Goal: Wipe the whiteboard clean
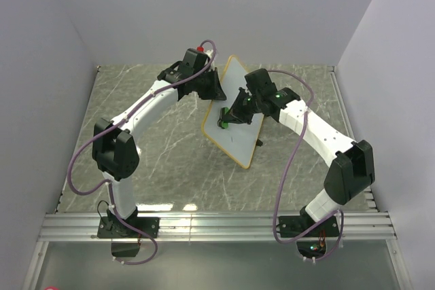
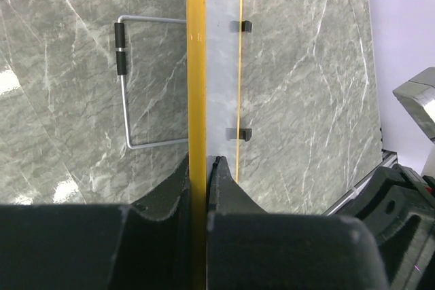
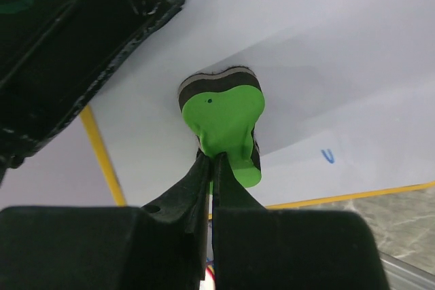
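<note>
The whiteboard [image 1: 234, 142] is seen tilted up on edge over the middle of the marble table [image 1: 163, 147]. Its yellow rim [image 2: 196, 66] is clamped between the closed jaws of the left gripper [image 2: 202, 168] at the far left edge. A green eraser [image 3: 224, 120] is pinched tight in the right gripper [image 3: 212, 164] and pressed against the white face. A small blue mark [image 3: 327, 156] is seen on that face, beside the eraser and apart from it. Behind the board, a wire stand [image 2: 124, 93] with a black sleeve is seen against the table, and two dark clips [image 2: 245, 26] are set along the board's back. Part of the face is hidden by the right arm in the top view.
</note>
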Robot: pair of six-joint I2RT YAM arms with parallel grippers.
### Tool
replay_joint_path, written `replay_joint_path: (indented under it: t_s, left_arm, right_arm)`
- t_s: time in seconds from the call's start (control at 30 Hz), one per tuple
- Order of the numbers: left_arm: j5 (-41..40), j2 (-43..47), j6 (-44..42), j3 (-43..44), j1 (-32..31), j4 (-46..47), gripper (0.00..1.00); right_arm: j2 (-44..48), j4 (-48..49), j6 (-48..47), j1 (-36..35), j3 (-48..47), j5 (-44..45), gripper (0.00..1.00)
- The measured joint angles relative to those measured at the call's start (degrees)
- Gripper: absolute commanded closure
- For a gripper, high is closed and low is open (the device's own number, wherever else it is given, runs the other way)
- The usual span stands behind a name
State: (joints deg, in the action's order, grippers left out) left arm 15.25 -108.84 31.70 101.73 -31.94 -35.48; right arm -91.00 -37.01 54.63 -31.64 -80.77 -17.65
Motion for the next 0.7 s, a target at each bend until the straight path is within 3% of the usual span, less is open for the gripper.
replay_joint_path:
  t_s: [0.37,0.7]
  left_arm:
    - [-0.02,-0.02,0.02,0.20,0.13,-0.09,1.00]
    - [0.66,0.26,-1.16,-0.09,0.13,0.31,1.00]
  right_arm:
    - [1.29,4.39,2.03,-0.20,1.46,-2.82,1.00]
    - [10.86,16.59,3.06,-0.68,22.64,-3.54,1.00]
